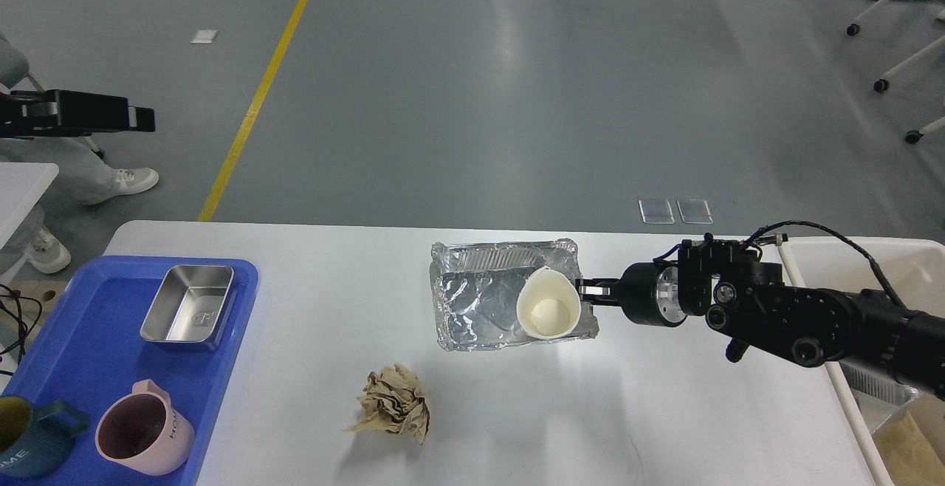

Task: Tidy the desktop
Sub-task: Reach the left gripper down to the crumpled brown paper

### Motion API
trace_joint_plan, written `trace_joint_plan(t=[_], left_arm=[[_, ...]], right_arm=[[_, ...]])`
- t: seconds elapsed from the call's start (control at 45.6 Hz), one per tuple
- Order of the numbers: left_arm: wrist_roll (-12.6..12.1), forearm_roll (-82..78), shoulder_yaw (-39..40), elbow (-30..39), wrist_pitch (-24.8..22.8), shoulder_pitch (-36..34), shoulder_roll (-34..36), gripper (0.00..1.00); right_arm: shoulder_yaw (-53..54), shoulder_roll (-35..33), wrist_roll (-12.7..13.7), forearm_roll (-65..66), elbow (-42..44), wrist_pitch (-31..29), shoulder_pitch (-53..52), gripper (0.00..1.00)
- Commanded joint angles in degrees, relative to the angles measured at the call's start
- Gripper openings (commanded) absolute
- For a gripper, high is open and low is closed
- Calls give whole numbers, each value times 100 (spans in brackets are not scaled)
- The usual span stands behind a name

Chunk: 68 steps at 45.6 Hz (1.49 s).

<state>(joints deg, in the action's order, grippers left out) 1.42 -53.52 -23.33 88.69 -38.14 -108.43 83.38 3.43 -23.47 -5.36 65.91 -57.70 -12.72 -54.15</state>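
Observation:
The white desktop [664, 412] fills the lower view. Held up above it is a crinkled foil tray [472, 301] with a white paper cup [548, 312] tipped toward me at its right end. My right gripper [590, 291] reaches in from the right and is shut on the cup's right wall. A crumpled brown paper ball [395, 401] lies loose nearer the front. My left gripper [140, 117] shows only as a dark bar at the far left edge, high above the floor and away from the table; its fingers cannot be told apart.
A blue tray [74, 338] at the left holds a steel tin [188, 305], a pink mug [140, 434] and a blue mug [29, 438]. A white bin [856, 257] stands off the table's right end. A person's feet [122, 179] are beyond the back left corner.

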Motion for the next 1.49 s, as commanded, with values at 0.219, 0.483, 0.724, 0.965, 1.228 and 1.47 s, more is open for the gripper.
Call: trace_joint_plan(t=[0.219,0.483,0.724,0.965,1.228,1.47], left_arm=[[8,0,522,166,-906,15,1567,87],[8,0,558,342,-968,-2,1849,87],[-19,0,646,350,-950,15,1770,87],[-54,-88,426,245,-354,164,1085,87],[-54,-316,-172,210,1281,1323,-470,86],[-54,-1002,-137,122,2319,2730,-1675,86]], right_arm=[[-18,255,0,0,110,7,1,0],[-27,290,26,0,102,7,-7,0],[-27,290,35,0,110,7,-7,0],[-27,299,35,0,137,-2,-16,0],[-36,273,35,0,145,7,-16,0],[-44,255,35,0,154,-2,-7,0]])
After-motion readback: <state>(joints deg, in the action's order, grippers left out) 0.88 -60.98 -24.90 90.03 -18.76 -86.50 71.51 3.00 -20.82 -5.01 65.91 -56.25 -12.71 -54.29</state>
